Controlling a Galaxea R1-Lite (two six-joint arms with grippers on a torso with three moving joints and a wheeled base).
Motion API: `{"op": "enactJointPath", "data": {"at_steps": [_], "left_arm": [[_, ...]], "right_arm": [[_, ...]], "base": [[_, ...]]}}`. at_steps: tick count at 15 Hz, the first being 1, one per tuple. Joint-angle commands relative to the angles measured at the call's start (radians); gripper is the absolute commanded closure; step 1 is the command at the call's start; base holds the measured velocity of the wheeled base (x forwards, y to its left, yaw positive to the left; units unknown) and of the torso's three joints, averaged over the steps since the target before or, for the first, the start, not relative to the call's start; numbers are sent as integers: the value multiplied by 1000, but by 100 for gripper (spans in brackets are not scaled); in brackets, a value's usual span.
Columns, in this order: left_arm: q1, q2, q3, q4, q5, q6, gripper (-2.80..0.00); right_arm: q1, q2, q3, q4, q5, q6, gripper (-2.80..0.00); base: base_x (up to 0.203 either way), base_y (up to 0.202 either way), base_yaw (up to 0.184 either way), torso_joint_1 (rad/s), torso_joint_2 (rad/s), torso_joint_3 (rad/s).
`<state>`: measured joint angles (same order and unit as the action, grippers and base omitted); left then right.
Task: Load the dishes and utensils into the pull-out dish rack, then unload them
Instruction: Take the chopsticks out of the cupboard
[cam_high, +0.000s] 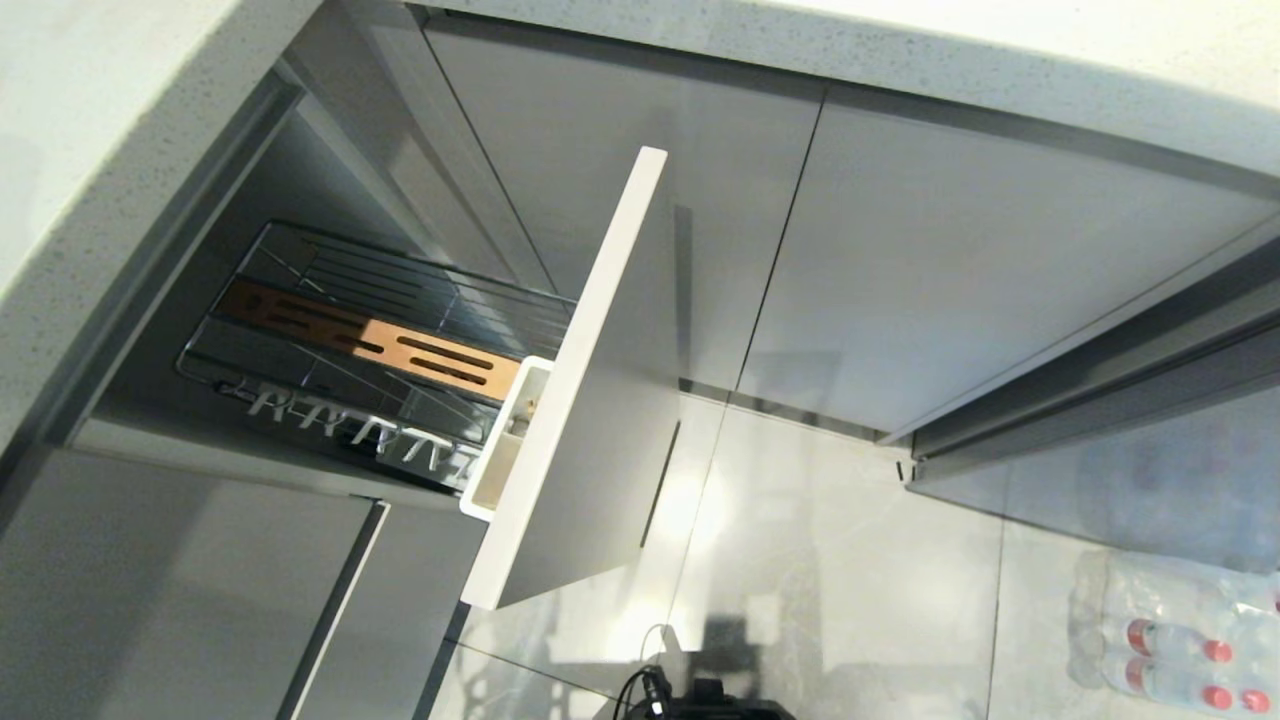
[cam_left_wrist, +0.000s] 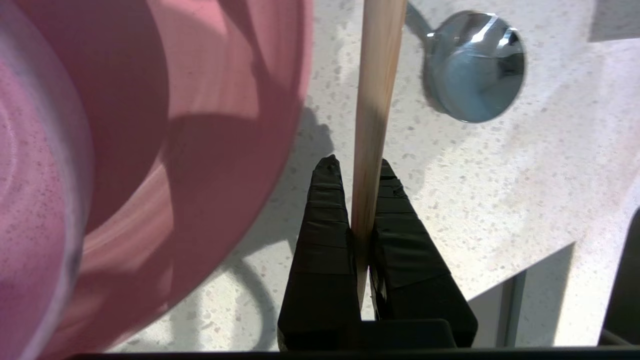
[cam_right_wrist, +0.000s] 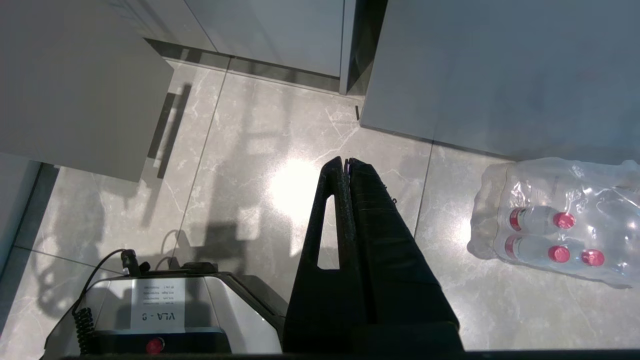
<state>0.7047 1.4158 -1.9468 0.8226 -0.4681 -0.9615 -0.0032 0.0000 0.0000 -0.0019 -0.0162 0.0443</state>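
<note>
left tool (cam_left_wrist: 356, 167) clamped on chopstick (cam_left_wrist: 372, 115) over surface (cam_left_wrist: 525, 200), beside pink bowl (cam_left_wrist: 165, 150) and spoon (cam_left_wrist: 475, 67); possibly both sticks. unloading step; next, lower it, let go on countertop. right tool (cam_right_wrist: 347, 161) shut, empty, parked.

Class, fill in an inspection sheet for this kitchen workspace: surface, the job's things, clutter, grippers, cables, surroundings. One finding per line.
Surface: speckled pale countertop, seen from the left wrist.
Job's things: dish rack pulled out, no dishes seen in it; something pale shows in its utensil cup; pink bowl and spoon lie on the countertop; chopstick is gripped.
Clutter: nothing seen.
Grippers: left gripper shut on the chopstick above the countertop; right gripper shut, empty, parked above the floor.
Cables: black coiled cable on the robot's base.
Surroundings: grey cabinet doors, tiled floor, wrapped pack of water bottles.
</note>
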Motion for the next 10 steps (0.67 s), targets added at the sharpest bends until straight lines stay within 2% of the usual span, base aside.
{"op": "enactJointPath", "data": {"at_steps": [1, 8, 9, 10], "left_arm": [[2, -15, -1, 4, -1, -6, 0], [53, -26, 5, 7, -5, -5, 0], [53, -14, 4, 7, -26, -5, 0], [53, -4, 2, 6, -73, -5, 0]], "right_arm": [[0, 0, 0, -1, -1, 1, 0], [0, 1, 0, 0, 0, 1, 0], [0, 0, 0, -1, 0, 0, 0], [0, 0, 0, -1, -1, 1, 0]], "base": [[0, 0, 0, 0, 0, 0], [0, 0, 0, 0, 0, 0], [0, 0, 0, 0, 0, 0], [0, 0, 0, 0, 0, 0]]}}
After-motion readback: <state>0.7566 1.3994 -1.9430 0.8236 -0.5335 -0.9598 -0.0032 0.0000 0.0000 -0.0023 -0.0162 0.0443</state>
